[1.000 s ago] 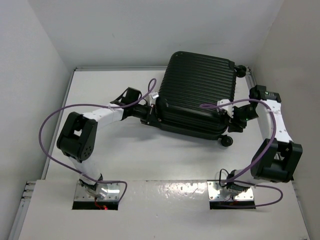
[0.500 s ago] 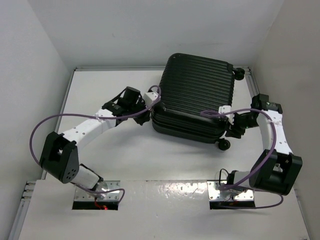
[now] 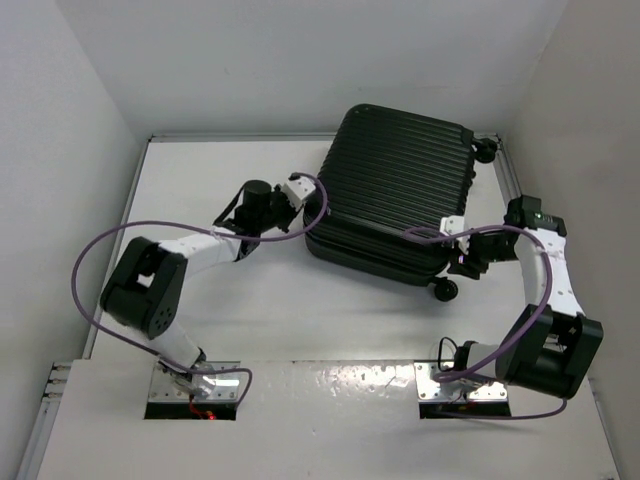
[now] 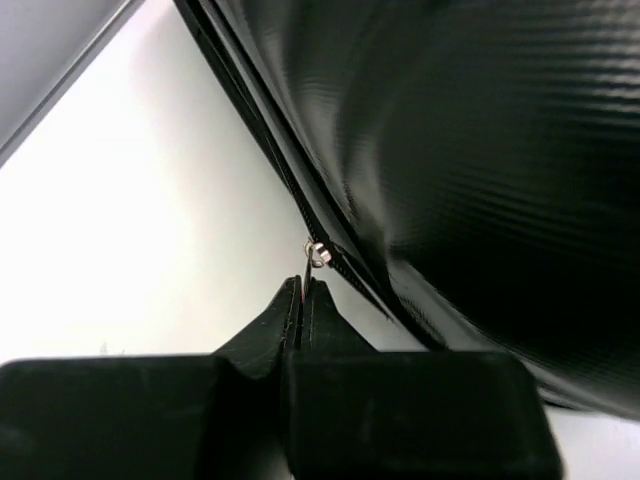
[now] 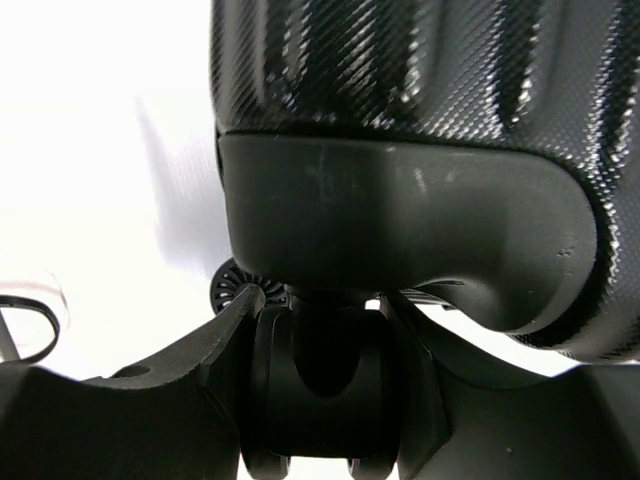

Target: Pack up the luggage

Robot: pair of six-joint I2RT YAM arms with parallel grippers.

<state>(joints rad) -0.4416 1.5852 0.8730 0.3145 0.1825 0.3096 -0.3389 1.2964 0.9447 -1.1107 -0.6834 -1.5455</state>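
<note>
The luggage (image 3: 395,195), a black hard-shell suitcase with a ribbed shell, lies flat and shut on the white table (image 3: 200,170), ribbed face up and turned slightly askew. The back wall (image 3: 300,60) stands just beyond its far side and the right wall close off its wheeled end. Most of the bare tabletop lies to its left and on its near side.

Along the suitcase's left edge runs the zipper (image 4: 270,150), a dark seam between the two shell halves. The zipper pull (image 4: 316,255), a small metal ring and tab, hangs off that seam. The left gripper (image 4: 302,300) sits right against this left edge with its jaws pressed tight together, pinching the thin tab of the pull between them. The left arm reaches in from the suitcase's near left, its purple cable looping out beside it.

At the suitcase's near right corner, under the moulded black corner housing, a caster wheel (image 5: 320,370) sits between the fingers of the right gripper (image 3: 466,258). The jaws stand about half apart and lie against both sides of that wheel, clasping it. A second wheel (image 3: 446,290) shows just on the near side of that corner, free of the fingers, and another wheel (image 3: 487,150) sticks out at the suitcase's far right corner. The right arm bends in from the suitcase's right side
</note>
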